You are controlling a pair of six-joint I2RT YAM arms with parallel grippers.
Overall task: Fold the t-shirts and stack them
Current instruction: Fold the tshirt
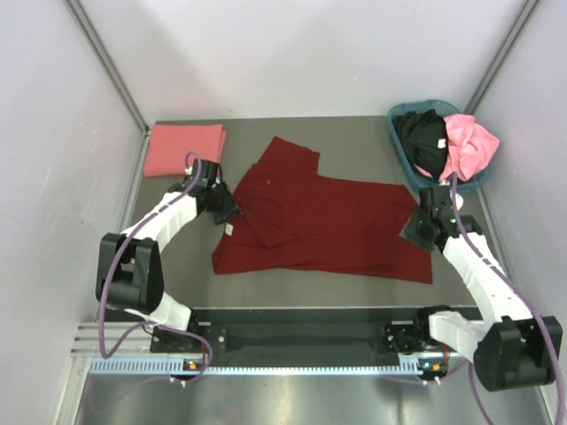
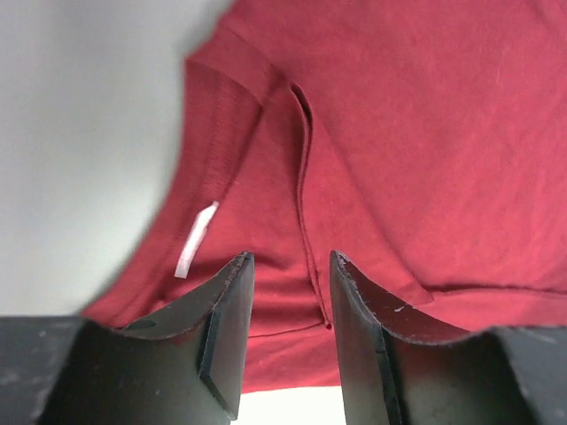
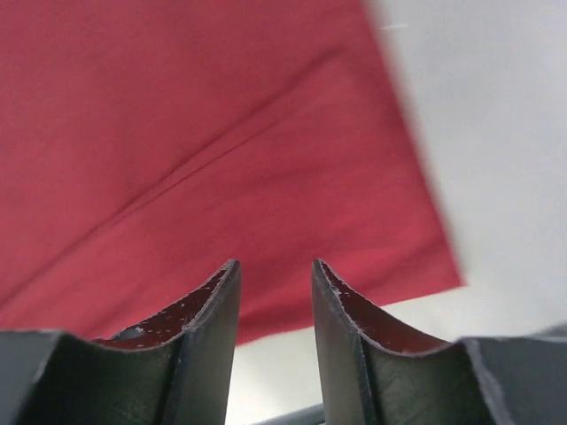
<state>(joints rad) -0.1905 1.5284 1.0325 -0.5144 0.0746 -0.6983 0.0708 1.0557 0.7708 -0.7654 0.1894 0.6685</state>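
Observation:
The dark maroon t-shirt (image 1: 328, 221) lies spread on the table, partly folded, one sleeve pointing to the back. My left gripper (image 1: 227, 209) is open at the shirt's left edge; in the left wrist view (image 2: 291, 266) its jaws stand just above the maroon cloth (image 2: 399, 133) near a white label (image 2: 195, 239). My right gripper (image 1: 414, 227) is open at the shirt's right edge; in the right wrist view (image 3: 275, 270) its jaws hover over the maroon cloth's (image 3: 177, 133) corner. A folded salmon-pink t-shirt (image 1: 183, 149) lies at the back left.
A teal-blue basket (image 1: 479, 183) at the back right holds the black t-shirt (image 1: 423, 140) and the bright pink t-shirt (image 1: 469, 146). White walls close in the grey table (image 1: 354, 133) on three sides. A black rail runs along the near edge.

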